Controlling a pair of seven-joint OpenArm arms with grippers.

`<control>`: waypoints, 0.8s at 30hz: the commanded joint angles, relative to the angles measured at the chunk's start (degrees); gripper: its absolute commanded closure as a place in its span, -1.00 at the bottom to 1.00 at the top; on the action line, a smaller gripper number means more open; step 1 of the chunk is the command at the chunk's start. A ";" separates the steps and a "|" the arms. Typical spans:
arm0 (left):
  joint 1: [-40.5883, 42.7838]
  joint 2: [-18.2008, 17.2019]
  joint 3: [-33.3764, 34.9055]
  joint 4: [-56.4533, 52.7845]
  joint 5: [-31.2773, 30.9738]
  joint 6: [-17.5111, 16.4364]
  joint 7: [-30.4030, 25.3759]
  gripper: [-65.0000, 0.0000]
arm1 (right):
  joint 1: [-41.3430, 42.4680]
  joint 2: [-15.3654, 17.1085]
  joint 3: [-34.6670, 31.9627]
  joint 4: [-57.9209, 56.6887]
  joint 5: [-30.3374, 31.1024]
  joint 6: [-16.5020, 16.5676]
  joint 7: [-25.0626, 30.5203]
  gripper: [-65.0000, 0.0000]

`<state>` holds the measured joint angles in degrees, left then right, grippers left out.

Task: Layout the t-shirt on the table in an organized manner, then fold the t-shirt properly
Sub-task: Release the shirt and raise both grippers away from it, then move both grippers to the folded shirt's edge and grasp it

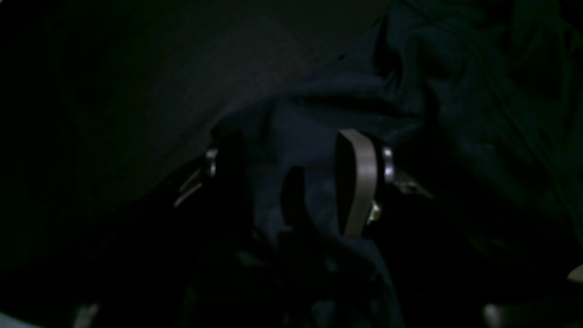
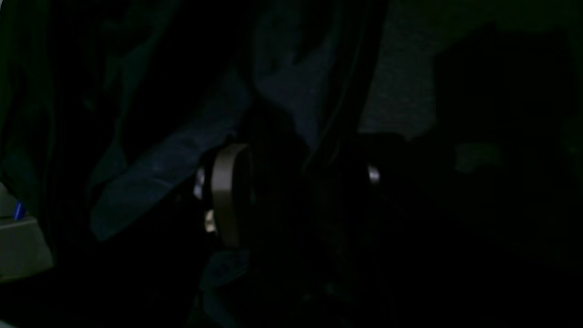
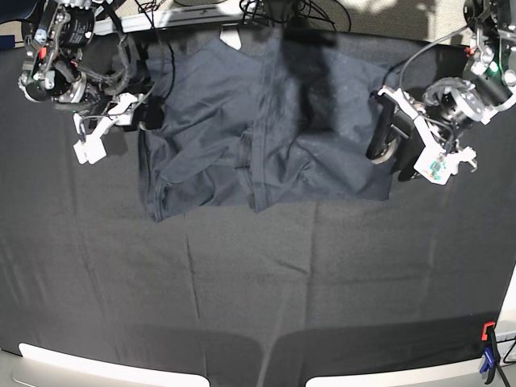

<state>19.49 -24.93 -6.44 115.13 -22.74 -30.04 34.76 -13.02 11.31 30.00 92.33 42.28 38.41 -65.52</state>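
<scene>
The dark navy t-shirt (image 3: 242,137) lies rumpled but spread out at the far middle of the black-clothed table (image 3: 258,282). My left gripper (image 3: 385,141) sits at the shirt's right edge. In the left wrist view this gripper (image 1: 294,173) is open, jaws partway apart, with t-shirt (image 1: 319,114) fabric bunched between the fingers (image 1: 360,182). My right gripper (image 3: 149,113) sits at the shirt's left edge. In the right wrist view it (image 2: 298,182) is also open, one pale finger (image 2: 230,191) showing, a fold of t-shirt (image 2: 155,173) lying beside and between the jaws.
Cables (image 3: 282,12) run along the far table edge behind the shirt. A red and blue clamp (image 3: 488,351) grips the near right corner. The pale table edge (image 3: 81,363) shows at the front. Creased black cloth covers the near half.
</scene>
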 commanded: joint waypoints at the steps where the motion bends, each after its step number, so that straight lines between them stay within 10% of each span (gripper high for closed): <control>1: -0.46 -0.63 -0.37 0.83 -0.74 0.26 -1.33 0.11 | 0.46 0.59 -0.46 0.85 1.46 0.87 0.35 0.06; 10: -0.46 -0.63 -0.37 0.83 -0.68 2.23 -1.33 0.11 | 0.63 0.61 -8.96 0.85 -2.08 0.87 0.37 0.24; 17: -0.46 -0.63 -0.37 0.70 2.32 2.25 -1.33 0.11 | 0.63 0.87 -10.05 0.90 -3.74 0.85 3.80 1.00; 24: -0.44 -0.63 -0.37 0.68 2.29 2.23 -1.33 0.11 | 0.66 1.05 -5.81 5.22 -6.34 0.85 5.64 1.00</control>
<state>19.49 -24.95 -6.46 115.00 -19.88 -28.05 34.76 -13.02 11.44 23.77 96.36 35.40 38.87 -61.78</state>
